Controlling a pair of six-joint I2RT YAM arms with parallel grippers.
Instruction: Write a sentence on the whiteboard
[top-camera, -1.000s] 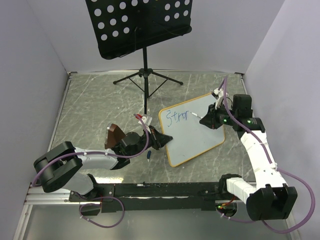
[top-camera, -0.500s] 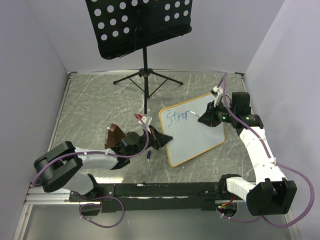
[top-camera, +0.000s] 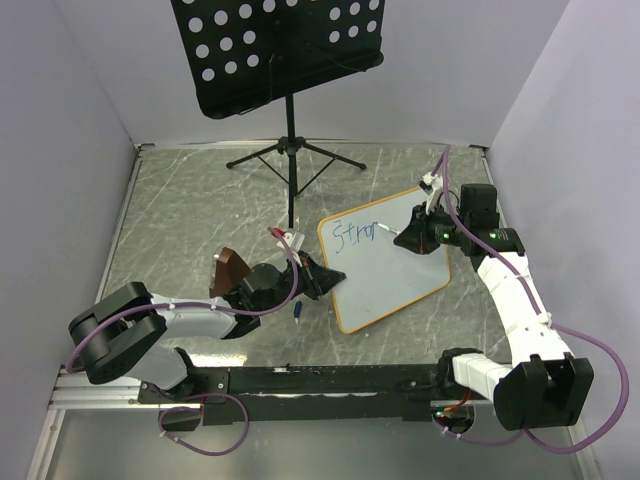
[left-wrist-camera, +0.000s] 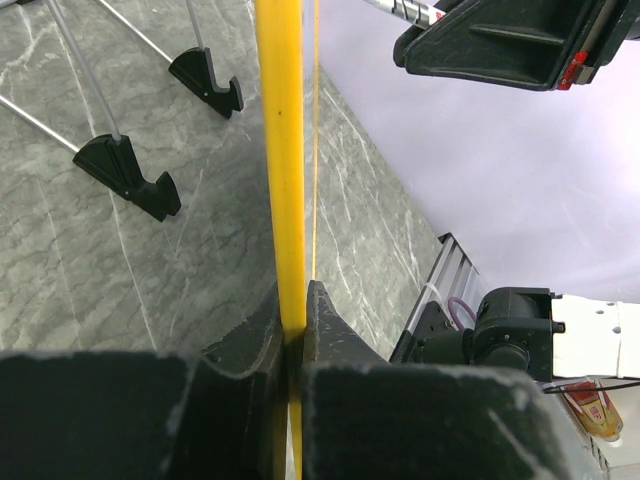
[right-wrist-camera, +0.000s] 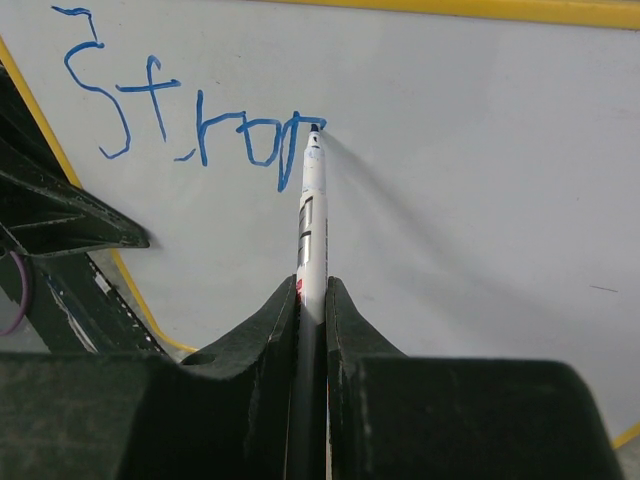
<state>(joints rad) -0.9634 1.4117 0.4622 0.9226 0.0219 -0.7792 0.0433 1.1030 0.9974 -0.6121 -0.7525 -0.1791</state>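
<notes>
The left fingers (left-wrist-camera: 240, 350) were clamped on the yellow edge of the board (top-camera: 395, 275); the right fingers (right-wrist-camera: 270, 330) pinched a marker (right-wrist-camera: 313, 215), its tip touching the board after blue "Stron" (right-wrist-camera: 190, 125).

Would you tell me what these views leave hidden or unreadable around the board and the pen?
Left wrist: the small white board with the yellow-orange frame shows edge-on, pinched in the left jaws; its face is unseen.
Right wrist: the white marker pen has print too blurred to read; the right jaws hide its rear.
Top: the small blue item on the grey marble-look table is too small to identify.
</notes>
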